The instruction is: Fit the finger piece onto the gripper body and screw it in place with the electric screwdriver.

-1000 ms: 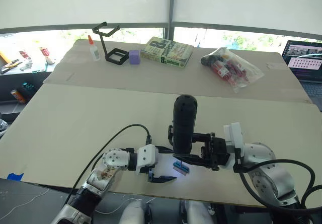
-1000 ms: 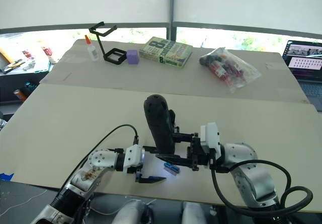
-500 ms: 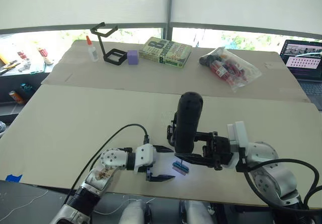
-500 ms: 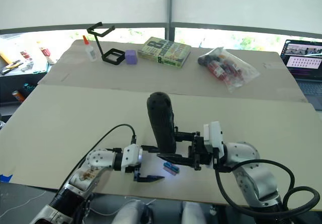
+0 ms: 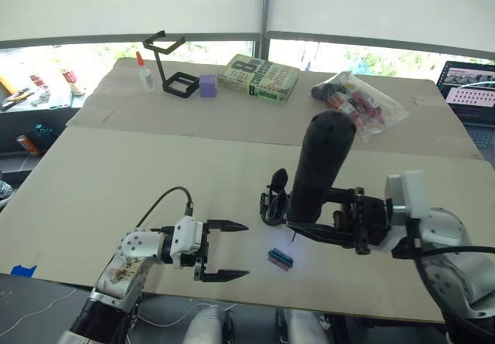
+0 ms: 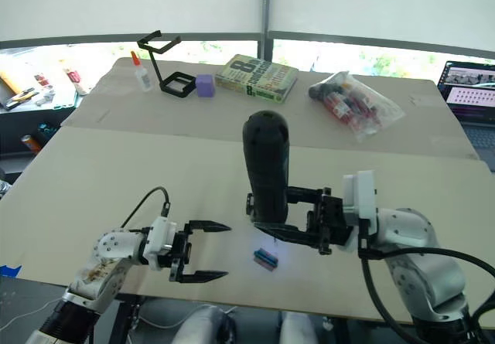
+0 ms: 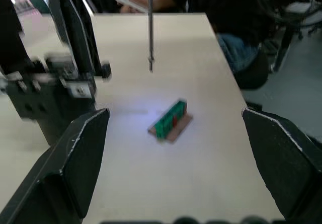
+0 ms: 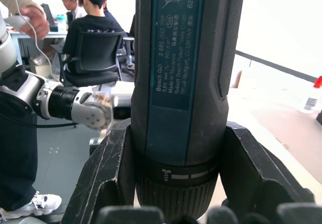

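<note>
The electric screwdriver (image 5: 321,170) has lifted and tipped since a second ago, and the left claw (image 5: 230,250) has drawn back toward the bench (image 5: 116,174) edge. The right claw (image 6: 298,216) grips the screwdriver nearly upright, bit down. The gripper body (image 5: 273,203) sits just left of it. The left claw gapes empty beside the small green-and-brown block (image 7: 170,122).

Gripper body (image 5: 272,205): partly hidden behind the electric screwdriver (image 5: 319,170); most of it, with a black tip and some cable, beside the barrel, is visible. Right wrist view: screwdriver barrel cut off by the upper edge, bit out of sight below the right pincer (image 8: 173,183). Laptop (image 5: 470,89) cut off by the right edge; contents of the plastic bag (image 5: 357,104) too small to identify.
</note>
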Tool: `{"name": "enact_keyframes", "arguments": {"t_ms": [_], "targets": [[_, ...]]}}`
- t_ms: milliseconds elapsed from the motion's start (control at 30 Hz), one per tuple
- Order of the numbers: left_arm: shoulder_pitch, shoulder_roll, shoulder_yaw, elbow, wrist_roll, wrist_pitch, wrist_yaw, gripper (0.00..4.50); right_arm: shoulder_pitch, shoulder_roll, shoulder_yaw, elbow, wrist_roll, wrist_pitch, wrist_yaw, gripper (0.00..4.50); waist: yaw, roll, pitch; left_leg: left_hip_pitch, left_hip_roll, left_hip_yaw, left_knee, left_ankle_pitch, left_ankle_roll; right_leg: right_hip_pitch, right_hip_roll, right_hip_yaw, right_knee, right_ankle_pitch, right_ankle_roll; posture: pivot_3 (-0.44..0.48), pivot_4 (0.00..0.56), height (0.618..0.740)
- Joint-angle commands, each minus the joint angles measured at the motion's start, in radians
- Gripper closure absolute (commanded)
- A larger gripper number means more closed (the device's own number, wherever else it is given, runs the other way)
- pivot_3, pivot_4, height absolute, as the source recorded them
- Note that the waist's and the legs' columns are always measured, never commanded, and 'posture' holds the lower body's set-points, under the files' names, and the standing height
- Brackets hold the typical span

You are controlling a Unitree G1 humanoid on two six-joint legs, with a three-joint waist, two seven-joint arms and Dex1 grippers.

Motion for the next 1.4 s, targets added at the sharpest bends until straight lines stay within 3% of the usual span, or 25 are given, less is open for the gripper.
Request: {"name": "enact_keyframes", "arguments": {"t_ms": [33, 333, 800, 900, 1100, 1200, 1400], "targets": [[-0.011, -0.009, 0.036, -0.076, -0.050, 0.030, 0.027, 0.05, -0.015, -0.034, -0.099, -0.054, 0.078, 0.012, -0.029, 2.57, 0.000, 0.000, 0.000, 0.000, 0.000, 0.000, 0.000, 0.000, 0.000, 0.000, 0.000, 0.000, 0.000, 0.000, 0.000, 0.000, 0.150, 0.740], [-0.097, -0.048, 0.083, -0.170, -0.128, 0.117, 0.116, 0.05, -0.145, -0.089, -0.192, -0.031, 0.203, 0.075, -0.144, 2.57, -0.001, 0.000, 0.000, 0.001, 0.000, 0.000, 0.000, 0.000, 0.000, 0.001, 0.001, 0.001, 0.000, 0.000, 0.000, 0.000, 0.150, 0.740], [-0.185, -0.093, 0.137, -0.182, -0.151, 0.297, 0.321, 0.05, -0.499, 0.004, -0.057, 0.067, 0.315, 0.187, -0.302, 2.57, -0.001, -0.001, 0.000, 0.000, 0.000, 0.001, 0.000, 0.001, -0.001, 0.000, 0.003, 0.001, 0.001, 0.000, 0.001, 0.000, 0.150, 0.740], [-0.160, -0.060, 0.151, -0.152, -0.099, 0.301, 0.343, 0.05, -0.551, 0.039, -0.016, 0.089, 0.311, 0.209, -0.319, 2.57, -0.003, 0.000, 0.000, 0.000, 0.000, 0.001, 0.000, 0.001, -0.001, 0.000, 0.003, 0.001, 0.001, 0.000, 0.001, 0.000, 0.150, 0.740], [-0.078, -0.003, 0.103, -0.049, 0.045, 0.195, 0.271, 0.05, -0.581, 0.082, 0.047, 0.107, 0.281, 0.221, -0.268, 2.57, -0.004, 0.000, 0.000, 0.001, 0.000, 0.002, -0.002, 0.002, -0.003, -0.001, 0.004, 0.001, 0.000, 0.000, 0.000, 0.000, 0.150, 0.740], [-0.074, -0.014, 0.057, 0.006, 0.105, 0.147, 0.248, 0.05, -0.584, 0.096, 0.067, 0.114, 0.265, 0.220, -0.241, 2.57, 0.002, 0.000, 0.000, -0.002, 0.000, 0.001, -0.001, 0.002, -0.003, -0.002, 0.004, 0.000, 0.000, 0.000, 0.000, 0.000, 0.150, 0.740], [-0.125, -0.121, -0.049, 0.158, 0.217, 0.079, 0.262, 0.05, -0.584, 0.121, 0.098, 0.126, 0.224, 0.219, -0.194, 2.57, -0.001, 0.000, 0.000, -0.002, -0.001, 0.002, 0.000, 0.002, -0.003, -0.001, 0.004, 0.000, 0.000, 0.001, 0.001, 0.000, 0.150, 0.740]]}}
